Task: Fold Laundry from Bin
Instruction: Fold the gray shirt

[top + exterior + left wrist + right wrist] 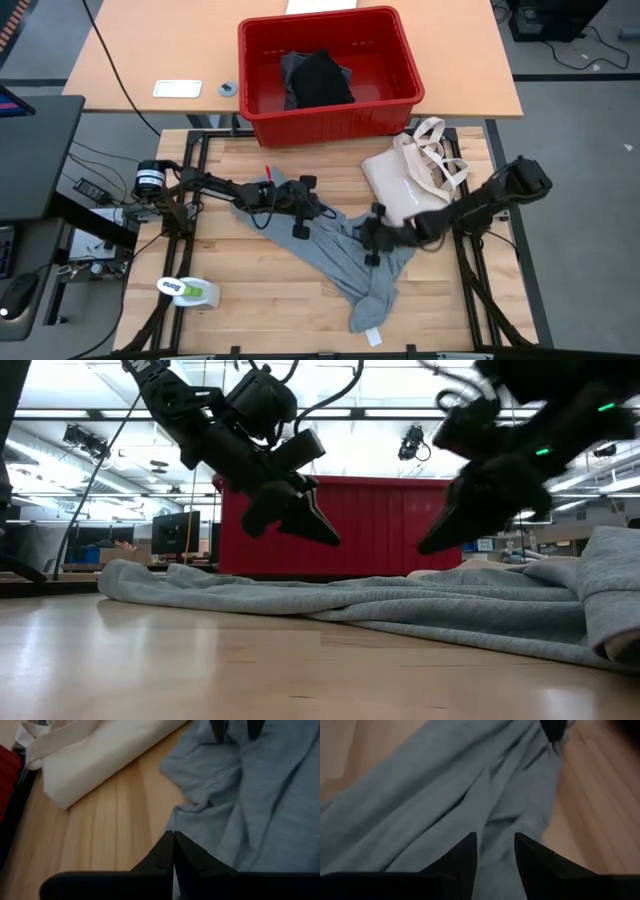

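A light grey T-shirt [340, 255] lies crumpled on the wooden table, spread from the middle toward the near edge. My left gripper [318, 212] is shut and hangs just above the shirt's left part [200, 580], its tips [325, 532] clear of the cloth. My right gripper [362, 236] is open over the shirt's middle, fingers [470, 852] apart, with nothing between them. The two grippers face each other across the shirt. A black garment [318, 80] lies in the red bin [330, 125] beyond the table's far edge.
A cream tote bag [410, 175] lies on the table's far right, touching the shirt's edge [100, 755]. A white and green bottle [190, 290] lies near the front left corner. Bare wood shows to the left of and in front of the shirt.
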Controlling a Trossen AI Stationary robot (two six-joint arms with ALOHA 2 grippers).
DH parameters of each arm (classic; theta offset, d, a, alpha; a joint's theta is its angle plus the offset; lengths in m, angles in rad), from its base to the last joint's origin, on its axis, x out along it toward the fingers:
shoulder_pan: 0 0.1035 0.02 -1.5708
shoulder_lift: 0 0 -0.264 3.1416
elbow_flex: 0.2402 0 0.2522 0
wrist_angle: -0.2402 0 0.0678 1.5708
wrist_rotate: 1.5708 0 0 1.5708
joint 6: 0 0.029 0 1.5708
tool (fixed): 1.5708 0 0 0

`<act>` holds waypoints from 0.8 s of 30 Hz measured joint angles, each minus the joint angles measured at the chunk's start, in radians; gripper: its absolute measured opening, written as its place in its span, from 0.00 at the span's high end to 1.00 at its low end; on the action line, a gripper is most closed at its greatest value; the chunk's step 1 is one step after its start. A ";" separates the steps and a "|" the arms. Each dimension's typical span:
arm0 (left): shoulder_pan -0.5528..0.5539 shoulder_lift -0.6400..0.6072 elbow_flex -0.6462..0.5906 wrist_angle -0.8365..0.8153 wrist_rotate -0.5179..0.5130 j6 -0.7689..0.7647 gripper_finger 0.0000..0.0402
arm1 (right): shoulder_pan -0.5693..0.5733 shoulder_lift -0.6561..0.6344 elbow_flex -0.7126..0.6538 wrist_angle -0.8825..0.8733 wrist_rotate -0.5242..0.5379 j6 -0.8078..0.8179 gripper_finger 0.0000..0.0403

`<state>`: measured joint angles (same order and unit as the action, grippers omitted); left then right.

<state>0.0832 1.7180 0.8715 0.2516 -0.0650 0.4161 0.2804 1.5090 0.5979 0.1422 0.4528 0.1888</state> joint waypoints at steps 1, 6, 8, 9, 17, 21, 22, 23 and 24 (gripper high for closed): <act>0.006 0.000 0.000 0.000 0.000 0.003 0.96 | -0.041 -0.002 -0.015 0.062 -0.039 -0.048 0.66; 0.039 0.000 0.000 -0.008 0.000 -0.033 0.96 | -0.186 0.033 -0.041 0.142 -0.198 -0.173 0.66; 0.052 0.000 0.001 -0.033 0.000 -0.059 0.96 | -0.211 0.060 -0.042 0.117 -0.222 -0.190 0.66; 0.059 0.000 0.001 -0.050 0.000 -0.065 0.96 | -0.217 0.070 -0.042 0.099 -0.226 -0.192 0.66; 0.149 0.086 0.000 -0.124 -0.001 -0.081 0.98 | -0.222 0.079 -0.042 0.012 -0.233 -0.166 0.66; 0.185 0.127 0.005 -0.131 -0.001 -0.084 0.98 | -0.223 0.079 -0.040 -0.050 -0.196 -0.101 0.66; 0.193 0.131 0.006 -0.133 -0.017 -0.084 0.98 | -0.222 0.078 -0.039 -0.067 -0.178 -0.082 0.66; 0.199 0.134 0.006 -0.134 -0.044 -0.084 0.98 | -0.223 0.077 -0.039 -0.085 -0.157 -0.064 0.66; 0.204 0.135 0.006 -0.135 -0.079 -0.084 0.98 | -0.224 0.076 -0.038 -0.100 -0.133 -0.046 0.66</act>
<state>0.2871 1.8534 0.8776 0.1170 -0.1441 0.3321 0.0566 1.5852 0.5603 0.0422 0.3196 0.1425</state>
